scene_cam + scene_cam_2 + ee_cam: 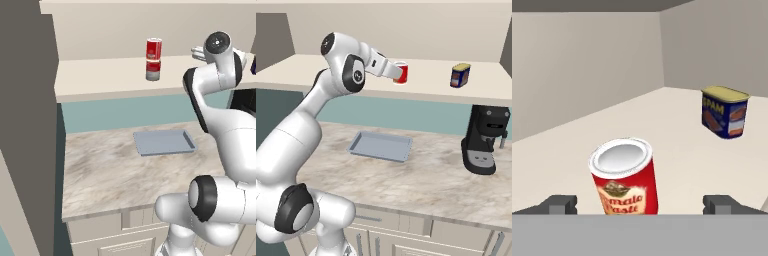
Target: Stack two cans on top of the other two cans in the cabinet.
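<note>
The red tomato can with a silver lid (pixel 624 177) was stood on the pale beige cabinet shelf (pixel 431 92), framed between the spread fingertips of the tool (pixel 640 204) (wide, nothing gripped), presumably lined up for grasping. The dark blue, yellow-topped tin (pixel 725 112) was kept well apart.

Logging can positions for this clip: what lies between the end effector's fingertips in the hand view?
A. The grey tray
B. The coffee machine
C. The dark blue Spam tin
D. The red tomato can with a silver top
D. In the hand view the red tomato can stands upright on the cabinet shelf between the fingertips of the open end effector; the blue tin sits farther off.
</note>
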